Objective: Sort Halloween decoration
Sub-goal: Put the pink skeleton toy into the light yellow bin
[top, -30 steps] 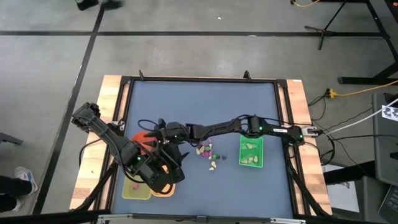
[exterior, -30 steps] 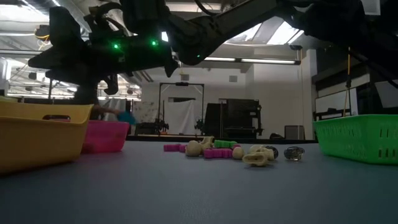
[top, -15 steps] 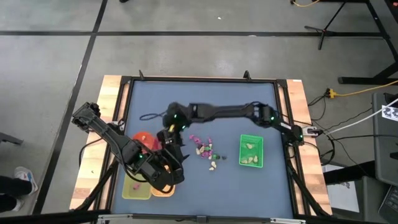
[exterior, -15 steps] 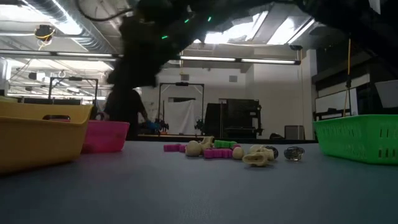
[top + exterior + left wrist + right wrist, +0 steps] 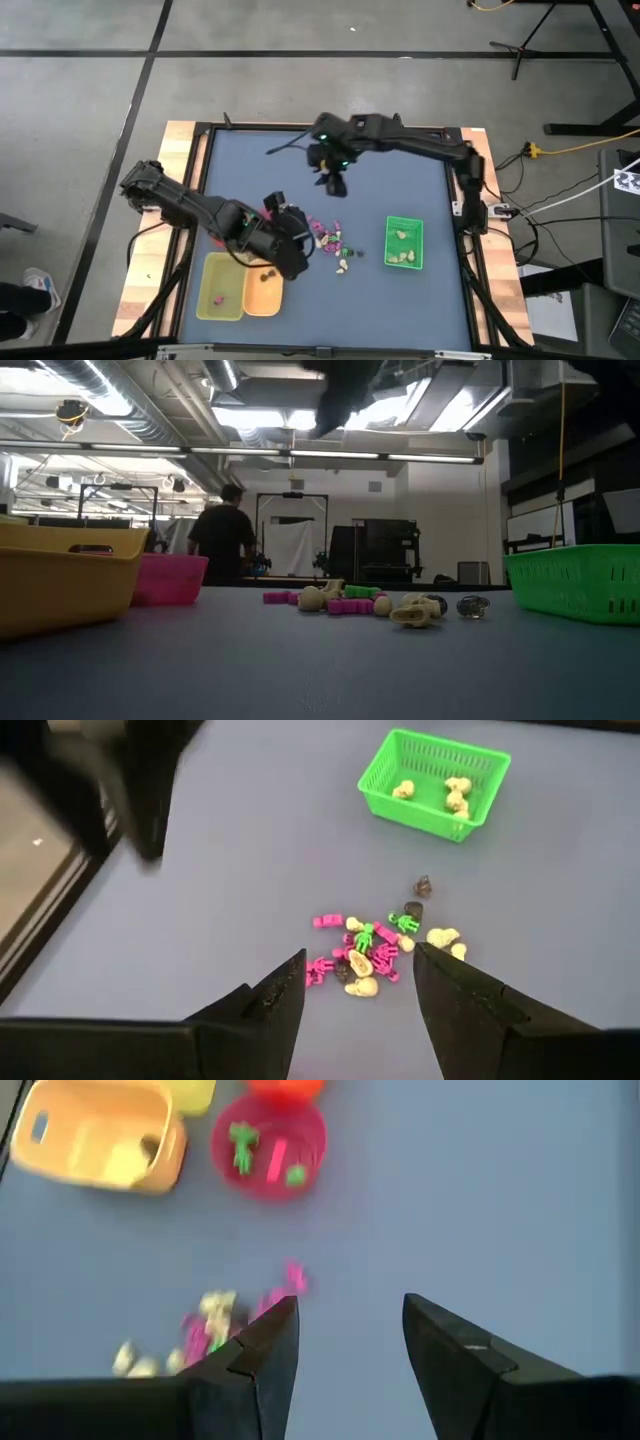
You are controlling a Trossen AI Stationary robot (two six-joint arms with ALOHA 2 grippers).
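The right claw [image 5: 333, 186] has swung from the bowls to twelve o'clock of the blue table [image 5: 420, 160], spread and empty. The left claw [image 5: 298, 252], spread, now faces the small plastic Halloween trinkets [image 5: 335, 245] heaped at centre, unsorted.

desk [image 5: 400, 180]: blue-grey | trinkets [image 5: 375, 945]: magenta, cream-white, green, dark brown | basket [image 5: 434, 784]: bright green | tray [image 5: 100, 1135]: yellow | bowl [image 5: 268, 1144]: pink; second bowl [image 5: 285, 1088]: probably orange | claws: dark
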